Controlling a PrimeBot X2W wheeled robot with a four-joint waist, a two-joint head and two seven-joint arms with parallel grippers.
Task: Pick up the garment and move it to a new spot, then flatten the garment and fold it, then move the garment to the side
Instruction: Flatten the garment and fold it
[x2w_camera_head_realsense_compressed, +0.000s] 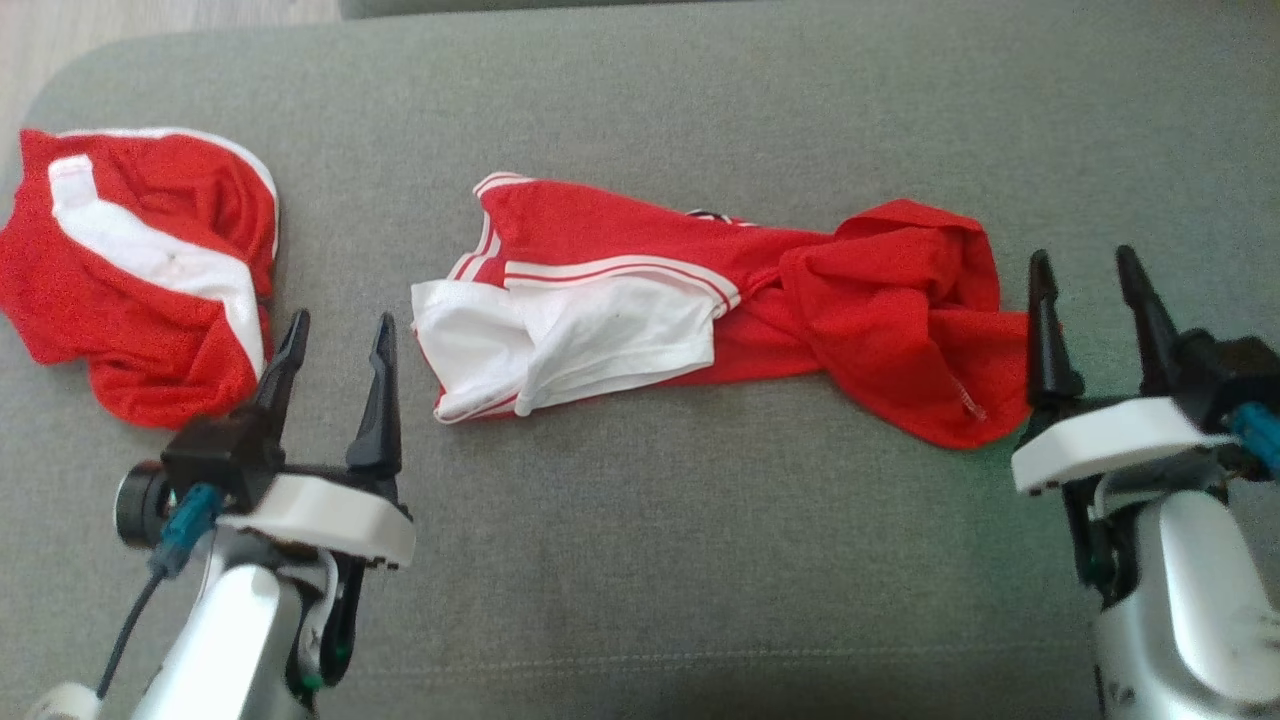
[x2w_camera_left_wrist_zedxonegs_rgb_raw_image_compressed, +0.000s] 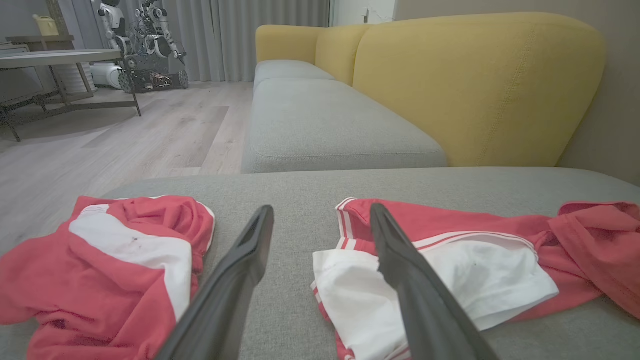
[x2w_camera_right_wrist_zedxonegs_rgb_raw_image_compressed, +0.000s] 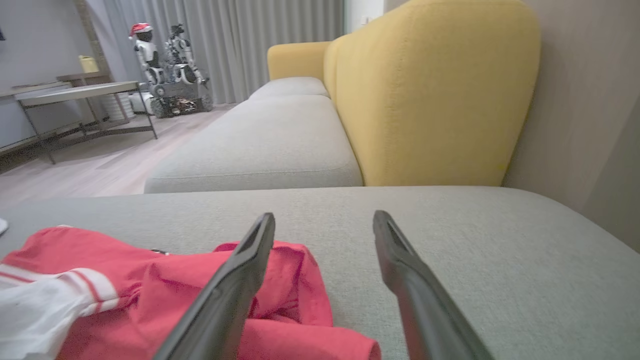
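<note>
Lying: the crumpled red-and-white thin mesh sports garment (x2w_camera_head_realsense_compressed: 760, 330) rests midway across the grey fabric sofa seat (x2w_camera_head_realsense_compressed: 640, 550), between the two arms.
Handling: probably light, limp and not fragile; likely to sag and drag when lifted.
Hold: the bunched red end, just beside the right pincer (x2w_camera_head_realsense_compressed: 1084, 255), or the white edge at left.
Axis: long axis runs left to right; white end points left, red bunch right.
Pincers: the left pincer (x2w_camera_head_realsense_compressed: 340, 320) and the right one both stand apart, empty.
Neighbour: a second crumpled red-and-white garment (x2w_camera_head_realsense_compressed: 130, 300), far left.

cut off: red cloth (x2w_camera_head_realsense_compressed: 140, 280) left of the garment (x2w_camera_head_realsense_compressed: 600, 250), at head view's edge | hidden: garment's white end partly behind a left gripper (x2w_camera_left_wrist_zedxonegs_rgb_raw_image_compressed: 321, 207) finger (x2w_camera_left_wrist_zedxonegs_rgb_raw_image_compressed: 415, 290)
</note>
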